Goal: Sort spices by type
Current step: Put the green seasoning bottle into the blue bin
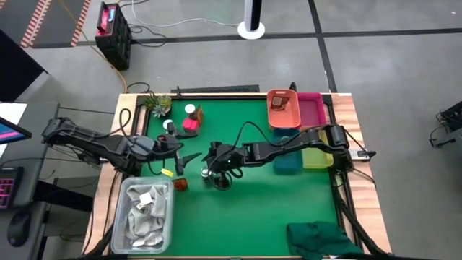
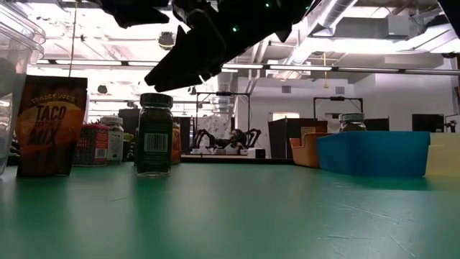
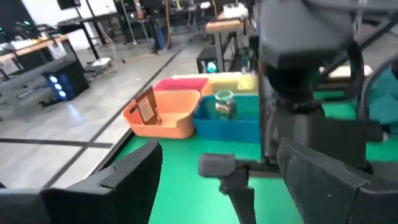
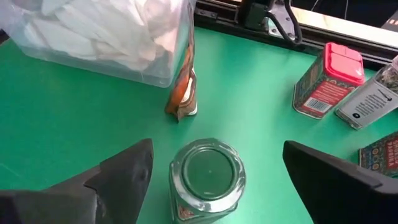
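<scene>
Right gripper [image 4: 211, 180] spread wide, poised directly above glass jar [image 4: 207, 178], fingers either side, not touching. Jar upright on green mat [image 1: 245, 209] at table centre, just right of taco mix packet [image 4: 182, 93] and clear bin of white rags [image 1: 146, 213]. Left gripper [image 1: 189, 160] open, empty, near pink-capped tin [image 4: 326, 81]. Second jar [image 3: 224, 104] inside blue bin [image 3: 230, 121] at right.

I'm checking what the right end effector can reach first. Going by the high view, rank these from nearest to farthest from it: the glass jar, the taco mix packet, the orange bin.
1. Glass jar: directly under the right end effector, mid-table.
2. Taco mix packet: just beyond, toward the left arm, beside the rag tub.
3. Orange bin: farthest, at the table's far right corner.
</scene>
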